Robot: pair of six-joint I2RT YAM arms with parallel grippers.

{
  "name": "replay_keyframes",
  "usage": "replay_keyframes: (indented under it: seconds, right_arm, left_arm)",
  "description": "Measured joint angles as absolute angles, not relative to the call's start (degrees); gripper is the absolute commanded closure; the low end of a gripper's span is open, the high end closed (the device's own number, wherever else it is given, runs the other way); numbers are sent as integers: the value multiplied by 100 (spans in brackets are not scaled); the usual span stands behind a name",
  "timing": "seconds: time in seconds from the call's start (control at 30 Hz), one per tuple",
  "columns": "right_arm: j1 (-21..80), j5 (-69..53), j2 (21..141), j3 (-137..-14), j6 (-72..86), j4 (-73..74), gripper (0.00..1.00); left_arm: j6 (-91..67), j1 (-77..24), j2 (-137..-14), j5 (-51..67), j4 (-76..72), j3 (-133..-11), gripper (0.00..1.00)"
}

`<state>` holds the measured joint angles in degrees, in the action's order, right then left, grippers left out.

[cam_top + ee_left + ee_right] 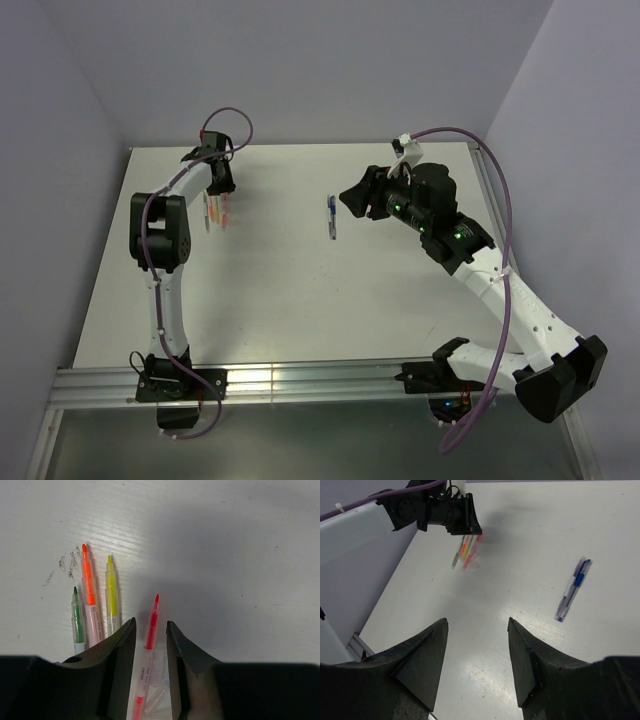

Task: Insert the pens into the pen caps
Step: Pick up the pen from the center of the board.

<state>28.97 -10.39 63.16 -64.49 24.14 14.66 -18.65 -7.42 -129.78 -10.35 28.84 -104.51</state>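
I see left end effector point(151, 624) parted astride the red pen point(152, 630), print unreadable; right end effector point(477, 625) gapes.

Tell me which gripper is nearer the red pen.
Left. The left gripper straddles the red pen; the right gripper is far across the table, by the blue pen.

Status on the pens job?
Left gripper open, straddling red pen, not gripping. Right gripper open, empty. Blue pen lies apart. Nothing blocking.
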Motion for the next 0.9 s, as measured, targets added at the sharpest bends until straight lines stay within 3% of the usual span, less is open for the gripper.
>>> replay_keyframes:
  seconds: [0.27, 0.57, 0.8, 0.9]
  right_arm:
    - [2897, -1039, 6318, -6449, 2412, 1466, 41]
    - [2897, -1041, 6326, -6449, 2412, 1466, 42]
    - [2897, -1044, 6326, -6449, 2412, 1468, 42]
    - [2897, -1052, 6331, -6449, 2412, 1466, 42]
  left_arm:
    - [-1844, -742, -13163, -993, 2842, -10475, 68]
    - [-1815, -714, -13174, -996, 2840, -10484, 82]
    - [-1824, -711, -13174, -980, 2840, -10486, 100]
    - [-1826, -711, -13174, -980, 2847, -10492, 100]
